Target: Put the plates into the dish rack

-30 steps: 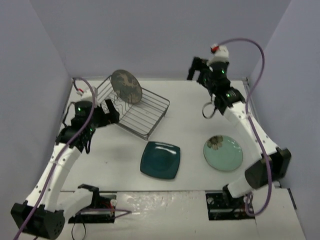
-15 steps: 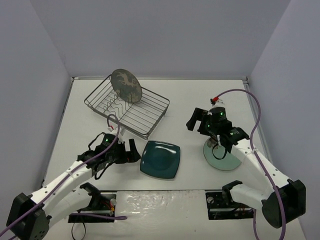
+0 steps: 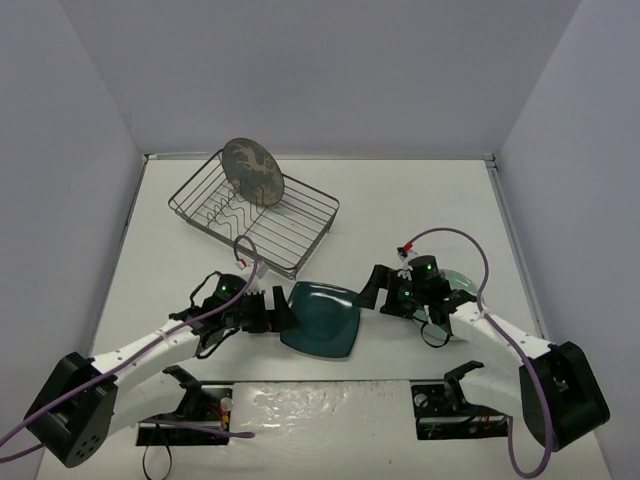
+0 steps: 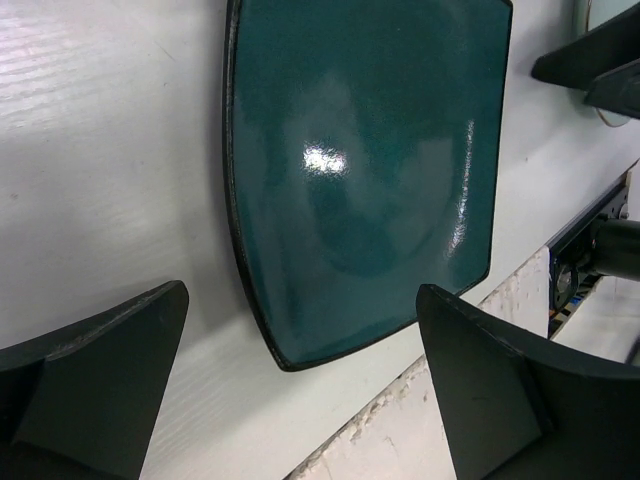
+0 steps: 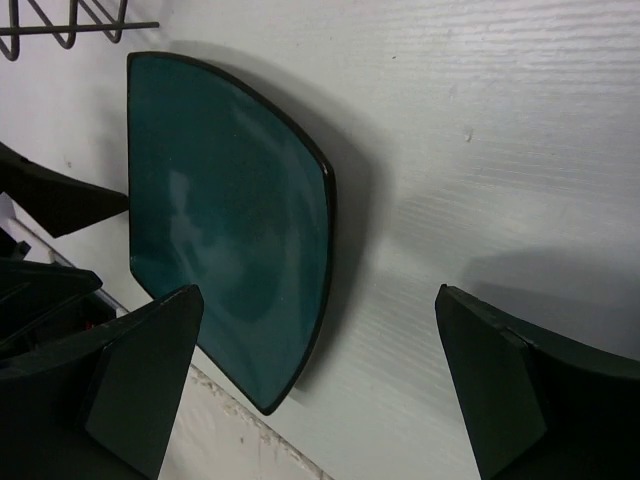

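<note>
The square dark teal plate (image 3: 322, 318) lies flat on the table near the front edge. My left gripper (image 3: 278, 318) is open, low at the plate's left edge; in the left wrist view (image 4: 302, 295) its fingers straddle the near corner of the plate (image 4: 360, 170). My right gripper (image 3: 375, 290) is open, low at the plate's right edge, and in the right wrist view (image 5: 320, 295) it is beside the plate (image 5: 225, 240). The grey-brown deer plate (image 3: 253, 172) stands upright in the wire dish rack (image 3: 300, 225). The mint-green plate (image 3: 462, 282) is mostly hidden under my right arm.
The rack stands at the back left, and its near corner wire shows in the right wrist view (image 5: 70, 25). The table's front edge and a rough white strip (image 3: 320, 400) run just below the teal plate. Grey walls close in both sides.
Both arms have swung down and inward to the teal plate: the left from beside the rack, the right from the back right, passing over the mint plate. No plate has moved.
</note>
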Tool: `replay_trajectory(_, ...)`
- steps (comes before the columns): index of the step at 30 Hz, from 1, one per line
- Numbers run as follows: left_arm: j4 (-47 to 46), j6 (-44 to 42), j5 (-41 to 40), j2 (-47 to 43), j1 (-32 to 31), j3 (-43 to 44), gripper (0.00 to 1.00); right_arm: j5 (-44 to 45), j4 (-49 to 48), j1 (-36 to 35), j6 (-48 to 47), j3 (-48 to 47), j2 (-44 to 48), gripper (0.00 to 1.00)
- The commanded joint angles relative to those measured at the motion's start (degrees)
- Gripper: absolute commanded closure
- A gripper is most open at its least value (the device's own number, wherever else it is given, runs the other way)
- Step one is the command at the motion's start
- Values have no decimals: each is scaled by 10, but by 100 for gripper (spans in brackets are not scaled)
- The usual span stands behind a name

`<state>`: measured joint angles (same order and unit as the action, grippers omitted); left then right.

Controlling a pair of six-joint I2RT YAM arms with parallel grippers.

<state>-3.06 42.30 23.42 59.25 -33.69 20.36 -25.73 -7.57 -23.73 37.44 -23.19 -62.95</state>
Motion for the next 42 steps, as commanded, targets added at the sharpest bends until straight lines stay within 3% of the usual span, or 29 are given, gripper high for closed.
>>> replay_trajectory(1,-100,10,31,32,-3,4,3,-68,-143,-4,33,22,-52,0)
replay_trajectory(14,-153,15,58,138,-16,14,3,-120,-399,-41,93,56,-252,3)
replay_trajectory(26,-152,10,60,160,-21,29,3,-115,-443,-38,98,76,-296,55)
replay_trajectory(33,-152,7,61,175,-28,38,3,-120,-427,-33,79,81,-261,75)
replay_trajectory(35,-150,5,63,176,-31,40,3,-114,-388,-30,58,76,-238,96)
replay_trajectory(36,-146,3,63,176,-31,40,3,-114,-379,-27,53,75,-223,100)
replay_trajectory(42,-141,3,58,159,-36,44,3,-84,-249,-15,10,63,-119,100)
